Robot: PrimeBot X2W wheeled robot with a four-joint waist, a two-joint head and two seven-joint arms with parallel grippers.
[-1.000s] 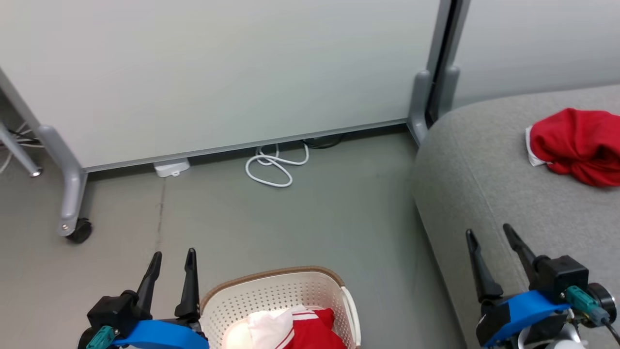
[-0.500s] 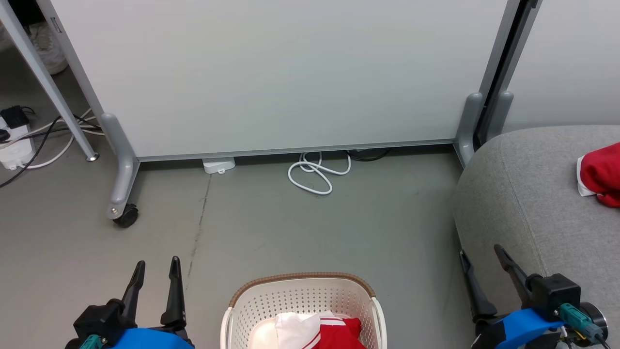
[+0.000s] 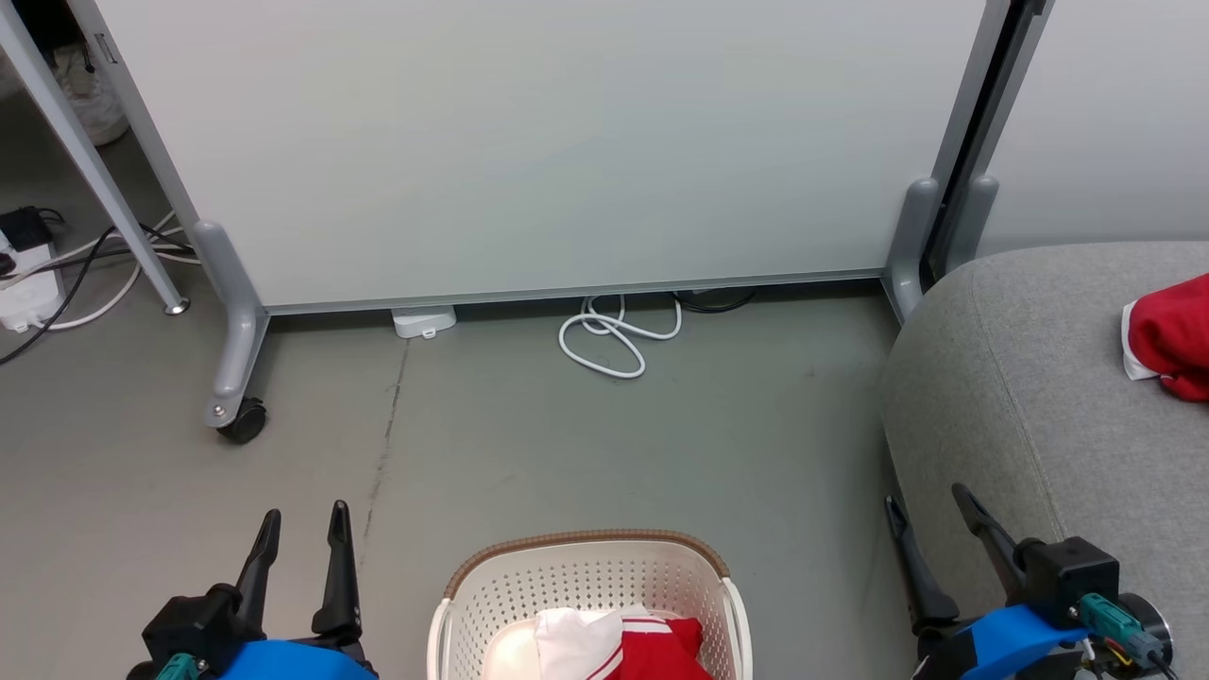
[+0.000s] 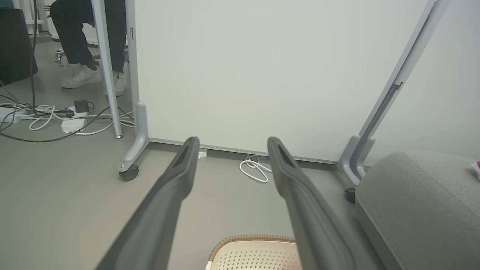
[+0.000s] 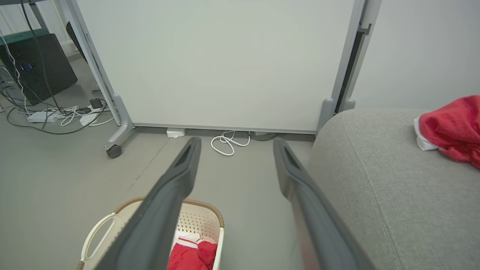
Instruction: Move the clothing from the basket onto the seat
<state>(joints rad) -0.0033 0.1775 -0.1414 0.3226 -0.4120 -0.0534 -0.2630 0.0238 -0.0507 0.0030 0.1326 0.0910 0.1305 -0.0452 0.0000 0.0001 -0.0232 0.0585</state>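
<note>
Smooth grey floor (image 3: 567,444) — perforated cream basket (image 3: 586,584) holding soft red clothing (image 3: 661,652).

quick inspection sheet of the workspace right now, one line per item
surface: grey floor with a faint crack; grey seat at the right.
job's things: basket on the floor holds a red-and-white garment; white-edged red garment lies on the seat.
clutter: small white box at the foot of the partition.
grippers: left gripper and right gripper open, empty.
cables: white cable coil by the partition; power strip with leads, far left.
surroundings: a person's shoes behind the partition.
</note>
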